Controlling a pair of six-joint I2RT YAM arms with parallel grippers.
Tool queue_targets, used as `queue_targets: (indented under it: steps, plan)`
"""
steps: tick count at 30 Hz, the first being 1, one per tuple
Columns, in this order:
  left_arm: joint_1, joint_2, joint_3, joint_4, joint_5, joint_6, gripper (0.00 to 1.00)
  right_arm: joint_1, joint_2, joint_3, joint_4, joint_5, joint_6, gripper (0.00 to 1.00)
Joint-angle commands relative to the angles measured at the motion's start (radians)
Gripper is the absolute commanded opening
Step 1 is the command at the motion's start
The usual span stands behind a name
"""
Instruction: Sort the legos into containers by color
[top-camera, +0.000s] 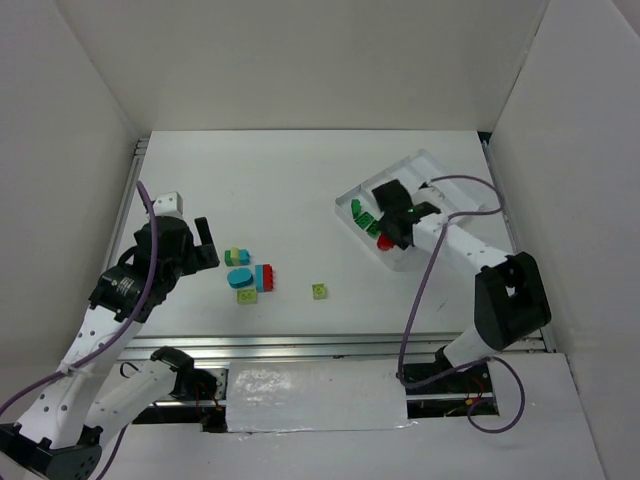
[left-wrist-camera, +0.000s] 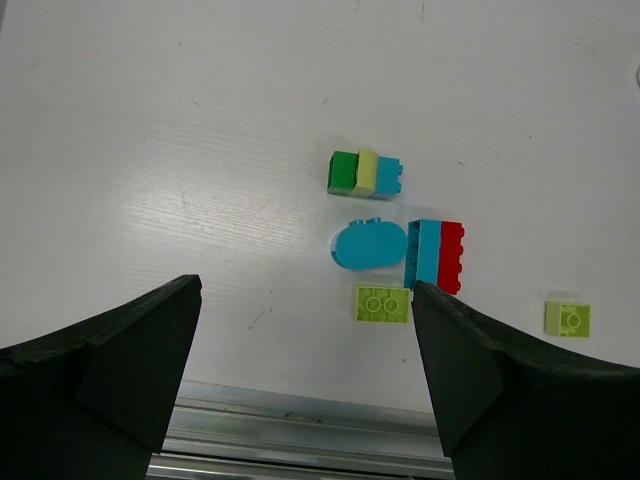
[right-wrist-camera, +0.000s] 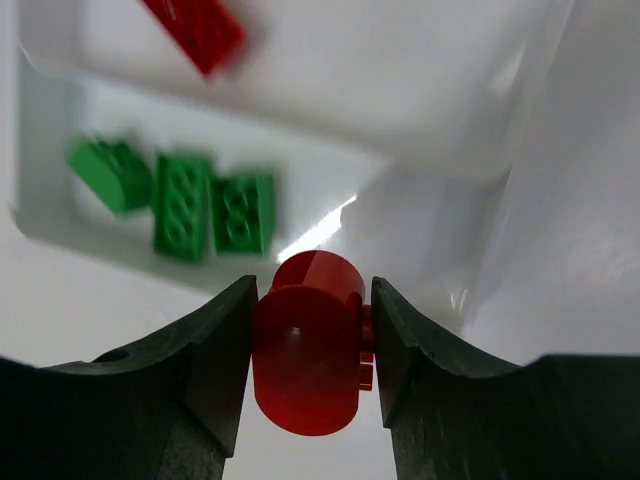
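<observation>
A: Top view: right arm (top-camera: 460, 242) covers most of the shallow white plastic tray (top-camera: 424, 158), dividers unreadable.
B: Right wrist: flat red plastic brick (right-wrist-camera: 200, 30) clipped by top edge, blurred. Sides of the rounded red plastic brick (right-wrist-camera: 310, 350) hidden by right fingers (right-wrist-camera: 200, 380).
A: Left wrist: left fingers (left-wrist-camera: 110, 370) run off the bottom edge.

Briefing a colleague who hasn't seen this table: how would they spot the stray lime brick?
On the white table, find the cluster of bricks before the left gripper. The stray lime brick lies to its right, toward the tray. Small, square, single-studded, it sits apart from every other brick.
</observation>
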Motion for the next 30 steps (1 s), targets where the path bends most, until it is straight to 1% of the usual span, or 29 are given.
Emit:
queue_targets:
  steps: [1, 2, 3, 6, 7, 10, 13, 14, 15, 16, 17, 18, 22, 23, 28, 29, 30]
  plan:
    - [0.004, -0.01, -0.001, 0.029, 0.004, 0.01, 1.0, -0.127, 0.025, 0.155, -0.001, 0.038, -0.166, 0.0]
    - [0.004, -0.01, -0.003, 0.03, 0.007, 0.01, 0.99, -0.158, 0.092, 0.197, -0.012, 0.024, -0.186, 0.0]
    - [0.004, -0.009, -0.001, 0.03, 0.004, 0.01, 0.99, -0.211, 0.125, 0.274, -0.026, 0.019, -0.209, 0.0]
    - [0.004, -0.012, -0.003, 0.03, 0.002, 0.01, 1.0, -0.27, 0.246, 0.399, -0.08, 0.022, -0.238, 0.0]
    - [0.004, -0.012, -0.003, 0.03, 0.004, 0.01, 0.99, -0.279, 0.298, 0.427, -0.089, 0.019, -0.243, 0.0]
    - [0.004, -0.01, -0.003, 0.03, 0.002, 0.009, 0.99, -0.308, 0.361, 0.514, -0.118, 0.004, -0.253, 0.01]
    - [0.004, -0.009, -0.003, 0.029, 0.002, 0.009, 1.0, -0.317, 0.407, 0.556, -0.126, 0.001, -0.261, 0.07]
    - [0.004, -0.009, -0.003, 0.029, 0.002, 0.009, 1.0, -0.317, 0.418, 0.56, -0.124, -0.001, -0.263, 0.17]
    - [0.004, -0.009, -0.003, 0.029, 0.002, 0.009, 1.0, -0.32, 0.42, 0.564, -0.121, -0.004, -0.269, 0.24]
    - [0.004, -0.007, -0.003, 0.032, 0.004, 0.01, 1.0, -0.319, 0.423, 0.564, -0.112, -0.013, -0.272, 0.33]
    - [0.004, -0.007, -0.003, 0.03, 0.004, 0.01, 1.0, -0.319, 0.42, 0.564, -0.114, -0.013, -0.275, 0.51]
    - [0.004, -0.006, -0.003, 0.032, 0.007, 0.012, 1.0, -0.317, 0.42, 0.568, -0.117, -0.011, -0.27, 0.56]
    - [0.004, 0.005, -0.001, 0.03, 0.008, 0.012, 0.99, -0.313, 0.357, 0.553, -0.101, -0.022, -0.279, 0.64]
    - [0.004, 0.005, -0.001, 0.03, 0.008, 0.012, 0.99, -0.307, 0.342, 0.55, -0.098, -0.016, -0.278, 0.82]
    - [0.004, 0.013, 0.003, 0.029, 0.004, 0.01, 0.99, -0.275, 0.282, 0.553, -0.106, -0.023, -0.295, 0.83]
    - [0.004, 0.011, 0.003, 0.026, 0.001, 0.009, 1.0, -0.262, 0.259, 0.556, -0.098, -0.043, -0.298, 0.83]
    - [0.004, 0.008, 0.002, 0.024, -0.011, 0.004, 1.0, -0.212, 0.244, 0.538, -0.08, -0.091, -0.324, 0.82]
